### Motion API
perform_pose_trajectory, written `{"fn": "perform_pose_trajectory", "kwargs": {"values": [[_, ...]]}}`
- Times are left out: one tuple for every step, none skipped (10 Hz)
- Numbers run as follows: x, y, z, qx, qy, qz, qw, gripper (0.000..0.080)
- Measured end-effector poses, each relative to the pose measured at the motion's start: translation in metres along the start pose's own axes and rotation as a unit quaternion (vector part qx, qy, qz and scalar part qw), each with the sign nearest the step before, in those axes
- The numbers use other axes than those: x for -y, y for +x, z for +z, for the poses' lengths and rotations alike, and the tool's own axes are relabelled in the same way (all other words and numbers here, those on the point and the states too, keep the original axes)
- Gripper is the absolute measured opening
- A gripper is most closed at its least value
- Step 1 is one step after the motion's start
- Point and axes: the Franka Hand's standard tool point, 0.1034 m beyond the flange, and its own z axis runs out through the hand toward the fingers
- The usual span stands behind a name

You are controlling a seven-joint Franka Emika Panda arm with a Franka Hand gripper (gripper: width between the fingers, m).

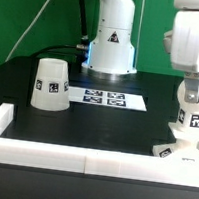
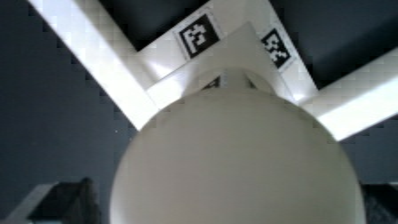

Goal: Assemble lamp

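- Landmark: marker board (image 1: pixel 106 96), flat on the black table (image 1: pixel 84 131), just in front of the robot pedestal (image 1: pixel 112 39)
- Shade (image 1: pixel 51 85): one, wide end down on the table, to the exterior view's left of the marker board, near it but not touching; one tag on its side faces the camera
- White wall (image 1: pixel 41 153) borders the table's near edge and the corner on the exterior view's left; nothing stands between shade and marker board
- Base (image 1: pixel 170 151): one, flat, tagged, to the exterior view's right of the marker board and nearer the camera, by the frame edge
- Bulb (image 1: pixel 190 117): one, upright directly above the base; contact with the base cannot be told
- Arm comes down from above at the exterior view's right; gripper (image 1: pixel 191 97) points straight down over the bulb
- Wrist view: rounded bulb head (image 2: pixel 228 160) fills the frame, tagged base (image 2: pixel 231 45) beneath
- Jaws: appear clenched on the bulb's top
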Motion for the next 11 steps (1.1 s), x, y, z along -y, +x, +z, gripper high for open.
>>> {"fn": "perform_pose_trajectory", "kwargs": {"values": [[-0.0004, -0.0013, 0.0009, 0.002, -0.001, -0.026, 1.0, 0.0699], [-0.0011, -0.0027, 0.0013, 0.003, -0.001, -0.038, 0.999, 0.0577], [-0.0011, -0.003, 0.0014, 0.003, -0.001, -0.046, 0.999, 0.0577], [-0.0011, -0.003, 0.0014, 0.003, -0.001, -0.045, 0.999, 0.0576], [-0.0011, -0.003, 0.0014, 0.003, -0.001, -0.045, 0.999, 0.0576], [-0.0011, -0.0029, 0.0014, 0.003, -0.001, -0.039, 0.999, 0.0576], [-0.0012, -0.0038, 0.0012, 0.001, -0.002, -0.015, 1.0, 0.0576], [-0.0008, -0.0063, 0.001, 0.0, -0.004, 0.02, 1.0, 0.0576], [-0.0005, -0.0063, 0.0009, -0.001, -0.005, 0.058, 0.998, 0.0576], [-0.0003, -0.0056, 0.0007, -0.002, -0.004, 0.122, 0.992, 0.0577], [-0.0006, -0.0052, 0.0005, -0.003, -0.005, 0.183, 0.983, 0.0577]]}}
